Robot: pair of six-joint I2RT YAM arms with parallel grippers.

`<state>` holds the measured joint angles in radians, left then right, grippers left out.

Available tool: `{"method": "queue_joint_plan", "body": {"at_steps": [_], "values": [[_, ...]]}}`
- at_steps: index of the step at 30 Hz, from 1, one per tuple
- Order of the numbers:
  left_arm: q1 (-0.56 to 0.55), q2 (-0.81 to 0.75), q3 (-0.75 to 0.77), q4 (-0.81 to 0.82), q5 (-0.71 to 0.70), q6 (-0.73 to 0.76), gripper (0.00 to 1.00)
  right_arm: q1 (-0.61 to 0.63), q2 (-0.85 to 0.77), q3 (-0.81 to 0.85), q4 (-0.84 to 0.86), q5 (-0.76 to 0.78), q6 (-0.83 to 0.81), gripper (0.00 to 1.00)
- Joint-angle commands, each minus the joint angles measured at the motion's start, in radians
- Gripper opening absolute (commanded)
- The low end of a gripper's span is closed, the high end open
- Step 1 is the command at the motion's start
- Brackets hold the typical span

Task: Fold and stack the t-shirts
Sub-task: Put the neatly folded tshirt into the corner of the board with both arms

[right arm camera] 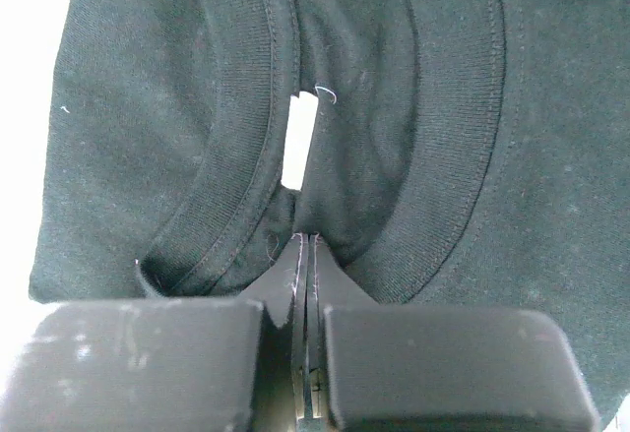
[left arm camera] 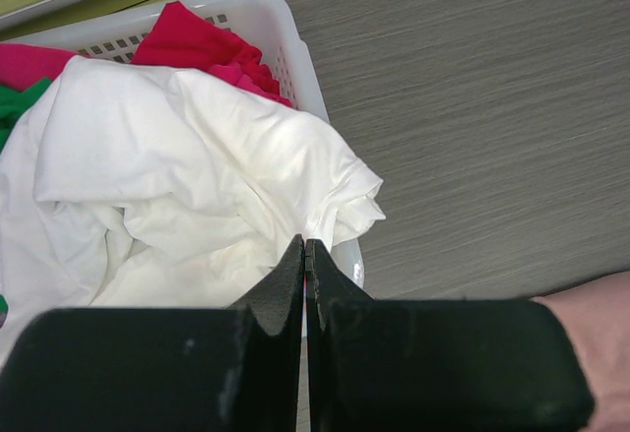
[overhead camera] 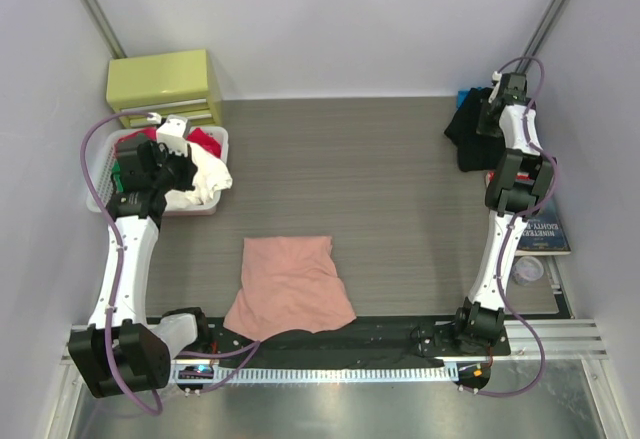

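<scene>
- Salmon-pink t-shirt [overhead camera: 290, 284] lies nearest, folded into a rough rectangle on the table [overhead camera: 400, 169] at about 6 o'clock from the table's middle; its near edge reaches the arm bases; neither gripper touches it.
- At about 4 o'clock a book [overhead camera: 545, 234] lies flat, just beside the right arm.
- At about 9 o'clock stands a white basket [left arm camera: 281, 19]; a white cloth [left arm camera: 177, 156] is heaped in it and spills over the rim on the table side; a red cloth [left arm camera: 197, 48] lies behind that, and a green cloth [left arm camera: 18, 107] shows at the far left.
- Over that rim hangs the left gripper [left arm camera: 304, 245]; its fingers are pressed together with nothing seen between them; the tips sit right at the white cloth's edge, and whether they touch it cannot be told.
- At about 2 o'clock the black t-shirt [overhead camera: 465, 134] is bunched near the right wall; the right gripper [right arm camera: 305, 240] is shut, with its fingertips at the fabric inside the ribbed neckline.
- Farthest, at about 10 o'clock, a yellow-green cabinet [overhead camera: 165, 84] stands against the back wall, just behind the basket.
</scene>
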<state>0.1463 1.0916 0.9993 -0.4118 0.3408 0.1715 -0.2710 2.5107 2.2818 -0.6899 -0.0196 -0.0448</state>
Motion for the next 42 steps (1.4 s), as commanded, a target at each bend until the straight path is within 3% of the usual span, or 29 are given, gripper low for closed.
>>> {"method": "queue_joint_plan", "body": {"at_steps": [1, 11, 23, 35, 42], "values": [[0.007, -0.016, -0.001, 0.016, 0.006, 0.020, 0.00, -0.005, -0.010, 0.016, -0.008, 0.004, 0.010, 0.01], [0.007, -0.019, -0.010, 0.018, 0.007, 0.022, 0.00, 0.047, -0.076, -0.157, 0.007, -0.143, 0.008, 0.01], [0.007, -0.042, -0.022, 0.019, -0.011, 0.033, 0.00, 0.262, -0.194, -0.318, 0.070, -0.184, 0.018, 0.01], [0.006, -0.018, -0.008, 0.010, 0.003, 0.034, 0.00, 0.230, -0.174, -0.281, 0.089, -0.178, 0.028, 0.01], [0.007, -0.024, -0.008, 0.005, -0.005, 0.042, 0.00, 0.116, -0.187, -0.269, 0.147, -0.126, 0.111, 0.01]]}}
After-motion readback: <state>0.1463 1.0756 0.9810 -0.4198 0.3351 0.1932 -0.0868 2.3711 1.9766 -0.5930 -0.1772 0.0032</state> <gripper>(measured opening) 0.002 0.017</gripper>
